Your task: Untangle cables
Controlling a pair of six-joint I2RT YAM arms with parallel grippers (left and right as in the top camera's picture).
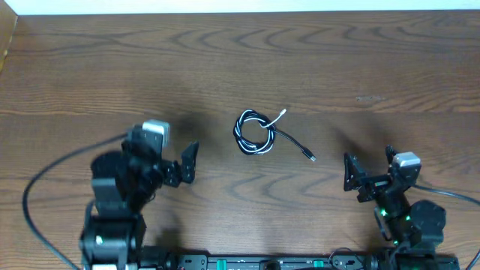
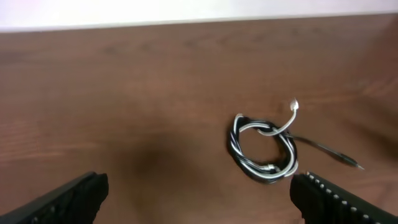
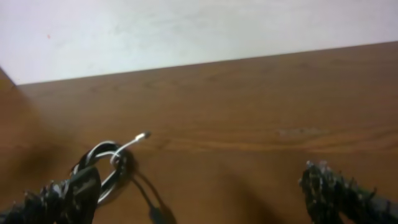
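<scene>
I am hovering with both sets of jaws spread wide and empty. My left gripper [image 1: 187, 163] is hanging near-left of the tangle and my right gripper [image 1: 352, 174] near-right, both well apart from it. The white cable [image 1: 279, 116] and the black cable [image 1: 294, 142] are lying wound into one small coil [image 1: 253, 133] mid-table [image 1: 375, 60]. The white plug is poking out far-right and the black tail is trailing near-right. I am judging the untangling as not yet begun. The next move is calling for one gripper to pinch a free tail while the other pins the coil. How the strands are crossing inside, and where the other two ends are sitting, I cannot make out.
</scene>
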